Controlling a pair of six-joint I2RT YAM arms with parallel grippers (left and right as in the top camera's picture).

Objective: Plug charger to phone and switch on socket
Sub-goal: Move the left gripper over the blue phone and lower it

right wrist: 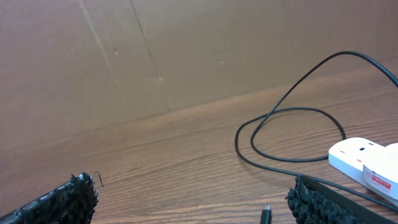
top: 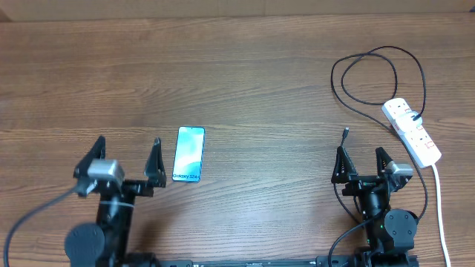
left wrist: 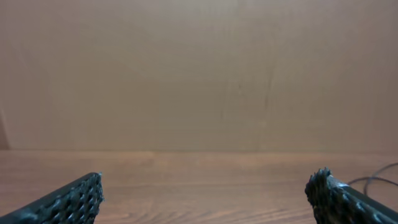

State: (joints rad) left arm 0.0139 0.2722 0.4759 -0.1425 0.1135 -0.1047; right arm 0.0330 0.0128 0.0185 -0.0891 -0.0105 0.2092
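Grippers first: the right gripper (top: 362, 165) sits at the lower right of the overhead frame with its fingers spread wide and nothing between them. The left gripper (top: 125, 159), at the lower left, is spread the same way and is also empty.

Just above the right gripper in the overhead frame, a little left of its centre line, lies the charger's plug tip (top: 346, 134). Its long axis runs roughly up and down the frame, and the free end points down toward the fingers. From there the charger (top: 369, 81) loops through the upper right and runs down to the socket (top: 413, 132), which lies on a diagonal at the right edge, near the right gripper's right-hand finger. The right arm is clearly the nearer one for both.

The phone (top: 188, 154) rests screen-up on the table (top: 245, 67), well apart from the plug. It is just right of the left gripper's right-hand finger, with its long axis nearly vertical in the frame.

"Galaxy S24" reads near the phone's lower end, so its port probably faces the bottom of the frame. The socket's label shows red marks too small to read.
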